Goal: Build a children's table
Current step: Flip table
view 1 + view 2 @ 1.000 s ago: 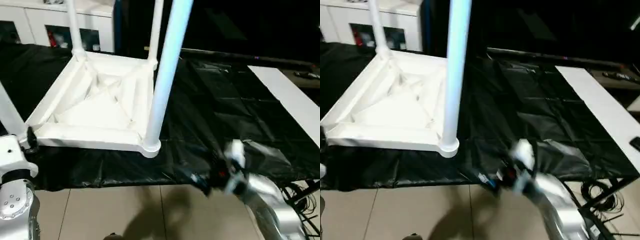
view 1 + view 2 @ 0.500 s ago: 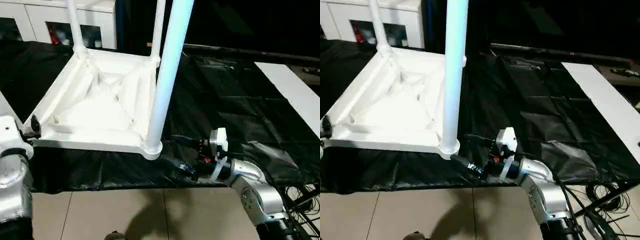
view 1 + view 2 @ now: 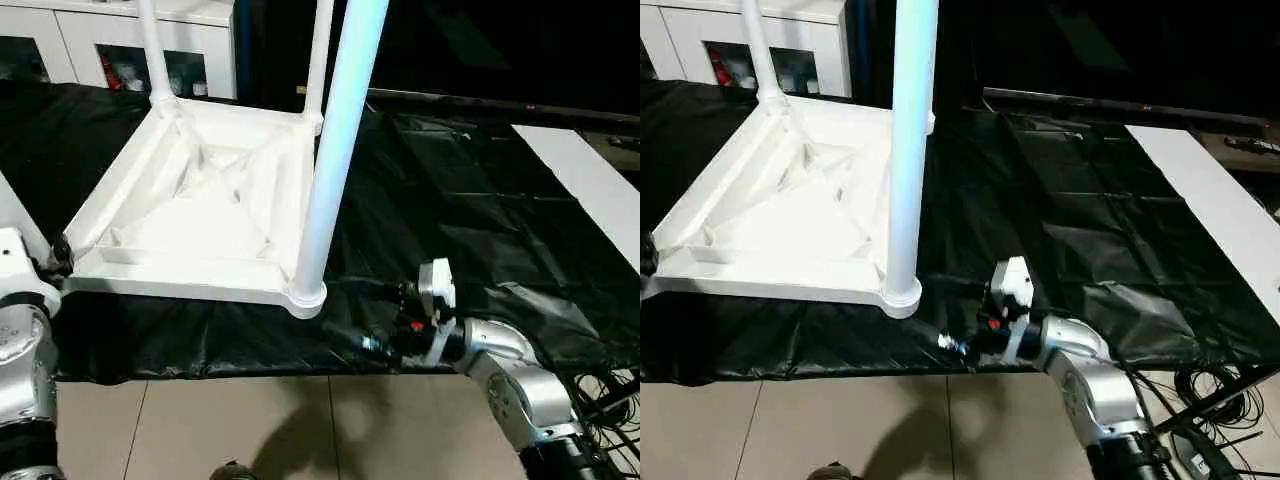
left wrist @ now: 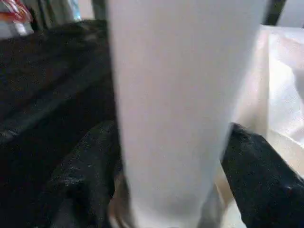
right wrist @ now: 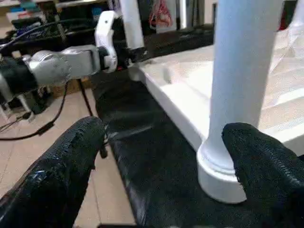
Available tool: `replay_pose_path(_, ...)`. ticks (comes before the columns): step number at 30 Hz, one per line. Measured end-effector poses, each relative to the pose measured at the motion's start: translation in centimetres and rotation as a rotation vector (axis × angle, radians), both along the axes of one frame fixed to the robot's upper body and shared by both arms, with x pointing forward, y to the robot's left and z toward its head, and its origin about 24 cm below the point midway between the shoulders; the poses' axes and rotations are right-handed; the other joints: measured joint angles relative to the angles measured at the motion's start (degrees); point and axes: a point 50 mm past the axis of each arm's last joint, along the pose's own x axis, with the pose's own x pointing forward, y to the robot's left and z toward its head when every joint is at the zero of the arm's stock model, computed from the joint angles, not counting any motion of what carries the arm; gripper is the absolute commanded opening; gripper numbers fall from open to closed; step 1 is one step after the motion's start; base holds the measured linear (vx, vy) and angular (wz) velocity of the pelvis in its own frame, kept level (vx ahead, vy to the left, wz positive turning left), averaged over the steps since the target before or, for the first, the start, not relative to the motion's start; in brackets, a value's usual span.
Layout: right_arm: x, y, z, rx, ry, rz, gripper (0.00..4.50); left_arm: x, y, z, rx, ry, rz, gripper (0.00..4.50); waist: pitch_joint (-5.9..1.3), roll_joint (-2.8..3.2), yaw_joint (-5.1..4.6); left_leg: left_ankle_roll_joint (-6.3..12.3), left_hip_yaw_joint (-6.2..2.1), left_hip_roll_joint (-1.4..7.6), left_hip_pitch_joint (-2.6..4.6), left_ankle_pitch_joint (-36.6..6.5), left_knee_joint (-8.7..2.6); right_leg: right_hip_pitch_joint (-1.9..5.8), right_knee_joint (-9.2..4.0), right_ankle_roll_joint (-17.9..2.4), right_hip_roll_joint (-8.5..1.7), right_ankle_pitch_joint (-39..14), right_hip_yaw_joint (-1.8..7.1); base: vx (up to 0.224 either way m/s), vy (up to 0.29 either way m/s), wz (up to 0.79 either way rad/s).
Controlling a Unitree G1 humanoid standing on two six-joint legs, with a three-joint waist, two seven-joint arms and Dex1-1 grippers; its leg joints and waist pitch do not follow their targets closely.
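Beside the table top's [image 3: 190,215] near edge, right end effector [image 3: 375,320] hangs open.

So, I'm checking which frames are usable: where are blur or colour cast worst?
Left wrist view: the leg is a soft, out-of-focus white mass between the black fingers. Right wrist view: the fingers are blurred, the socket sharper. Head views: the nearest leg is tinted blue; shadows fall on the floor.

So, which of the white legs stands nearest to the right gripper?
The thick leg in the top's near corner socket, just beside the right gripper. Two other legs rise from the far corners, and one stands between the left gripper's fingers.
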Motion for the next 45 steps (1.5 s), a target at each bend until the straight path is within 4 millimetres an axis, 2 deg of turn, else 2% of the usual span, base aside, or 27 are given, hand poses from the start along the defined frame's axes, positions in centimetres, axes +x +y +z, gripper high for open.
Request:
replay_pose_path(5, 0.0, -0.2, 0.0, -0.016, -0.003, 0.005, 4.50, 0.3, -0.1, 0.0, -0.024, -0.005, -0.020, 3.18, 0.02, 0.03, 0.33, 0.00, 0.00, 0.00, 0.00, 0.00, -0.01, 0.01, -0.01, -0.01, -0.01, 0.01, -0.01, 0.000, 0.000, 0.00)
replay_pose_path(6, 0.0, -0.2, 0.0, -0.016, -0.003, 0.008, 4.50, 0.4, -0.2, 0.0, -0.027, -0.006, -0.025, 2.90, 0.02, 0.03, 0.40, 0.00, 0.01, 0.00, 0.00, 0.00, -0.01, 0.01, -0.01, -0.01, -0.01, 0.01, -0.01, 0.000, 0.000, 0.00)
replay_pose_path(9, -0.1, -0.3, -0.1, -0.027, -0.005, 0.022, 4.50, 0.7, -0.5, 0.0, -0.051, -0.009, -0.037, 2.80, 0.01, 0.01, 0.94, 0.00, 0.06, 0.00, 0.00, 0.00, -0.01, 0.02, -0.02, -0.01, -0.06, 0.00, -0.01, 0.000, 0.000, 0.00)
replay_pose_path(13, -0.1, -0.1, -0.1, -0.035, -0.005, 0.037, 4.50, 1.1, -1.4, -0.1, -0.072, -0.012, -0.064, 2.45, 0.02, 0.04, 1.62, 0.00, 0.16, -0.01, 0.00, 0.00, -0.01, 0.07, -0.02, 0.01, -0.11, -0.01, 0.02, 0.000, 0.000, 0.00)
replay_pose_path(15, -0.2, 0.0, -0.1, -0.036, -0.004, 0.040, 4.50, 1.2, -1.6, -0.2, -0.070, -0.004, -0.068, 2.41, 0.12, 0.19, 1.65, 0.00, 0.18, -0.02, 0.00, 0.00, -0.01, 0.07, -0.02, 0.03, -0.13, -0.02, 0.05, 0.000, 0.000, 0.00)
replay_pose_path(16, -0.2, 0.0, -0.1, -0.037, -0.004, 0.039, 4.50, 1.2, -1.9, -0.3, -0.082, -0.001, -0.072, 2.27, 0.27, 0.52, 1.66, 0.01, 0.23, -0.03, -0.01, 0.00, -0.04, 0.07, -0.02, 0.05, -0.15, -0.03, 0.08, 0.000, 0.000, 0.00)
replay_pose_path(18, -0.3, -0.1, -0.2, -0.040, 0.000, 0.038, 4.50, 1.5, -2.9, -0.4, -0.111, 0.003, -0.091, 2.24, 0.34, 0.71, 1.90, 0.01, 0.28, -0.03, -0.05, 0.00, -0.12, 0.07, -0.01, 0.03, -0.17, -0.02, 0.10, 0.000, 0.000, 0.00)
replay_pose_path(22, -0.5, -0.1, -0.1, -0.038, -0.006, 0.040, 4.50, 2.4, -6.8, -0.7, -0.180, 0.013, -0.168, 2.24, 0.37, 1.40, 3.15, 0.05, 0.53, 0.02, -0.35, 0.03, -0.25, -0.02, -0.03, 0.07, -0.25, -0.05, 0.17, 0.000, 0.000, 0.00)
replay_pose_path(25, -0.8, -0.1, -0.2, -0.037, 0.002, 0.032, 4.50, 2.8, -9.3, -0.9, -0.231, 0.012, -0.215, 2.24, 0.26, 1.97, 3.43, 0.28, 1.16, 0.33, -0.77, 0.18, -0.26, -0.28, -0.02, 0.14, -0.31, -0.10, 0.29, 0.000, 0.000, 0.00)
replay_pose_path(27, -0.7, -0.1, -0.3, -0.042, 0.010, 0.015, 4.50, 3.0, -10.4, -0.9, -0.285, -0.003, -0.238, 2.24, 0.18, 2.10, 3.42, 0.37, 1.21, 0.33, -0.93, 0.32, -0.26, -0.47, 0.00, 0.14, -0.33, -0.09, 0.32, 0.000, 0.000, 0.00)
replay_pose_path(29, -0.3, 0.0, -0.4, -0.044, 0.024, -0.058, 4.50, 3.5, -12.3, -0.7, -0.395, -0.030, -0.272, 2.24, 0.18, 2.08, 3.48, 0.34, 1.21, 0.35, -1.14, 0.51, -0.25, -0.62, 0.04, 0.14, -0.33, -0.09, 0.29, 0.000, 0.000, 0.00)
replay_pose_path(32, 1.0, 0.8, -0.6, -0.053, 0.050, -0.172, 4.50, 4.1, -15.4, -0.6, -0.573, -0.050, -0.339, 2.24, 0.20, 1.92, 2.93, 0.33, 1.24, 0.36, -1.37, 0.87, -0.18, -0.95, 0.26, 0.14, -0.34, -0.09, 0.33, 0.000, 0.000, 0.00)
replay_pose_path(35, 2.4, 0.6, -0.9, -0.064, 0.089, -0.296, 4.50, 4.3, -17.1, -0.4, -0.652, -0.054, -0.389, 2.24, 0.39, 1.30, 2.13, 0.23, 1.23, 0.55, -1.42, 0.94, -0.19, -1.06, 0.32, 0.14, -0.21, -0.09, 0.27, 0.000, 0.000, 0.00)
replay_pose_path(36, 3.0, 0.6, -1.0, -0.046, 0.112, -0.341, 4.50, 4.3, -17.2, -0.3, -0.658, -0.057, -0.392, 2.23, 0.45, 1.14, 1.50, 0.17, 1.23, 0.63, -1.48, 0.98, -0.19, -1.09, 0.33, 0.14, -0.15, -0.08, 0.23, 0.000, 0.000, 0.00)
replay_pose_path(38, 3.6, 0.3, -0.8, -0.015, 0.130, -0.394, 4.50, 4.2, -17.2, -0.1, -0.656, -0.062, -0.392, 2.18, 0.47, 1.09, 0.85, 0.05, 1.23, 0.71, -1.58, 1.05, -0.22, -1.22, 0.36, 0.14, -0.10, -0.08, 0.17, 0.000, 0.000, 0.00)
replay_pose_path(45, 6.8, 1.1, 0.9, 0.175, 0.210, -0.533, 4.50, 4.2, -17.5, 0.1, -0.634, -0.047, -0.402, 2.17, 0.50, 1.04, 0.36, 0.13, 1.33, 0.78, -1.73, 1.17, -0.25, -1.45, 0.54, 0.13, -0.09, -0.09, 0.14, 0.000, 0.000, 0.00)
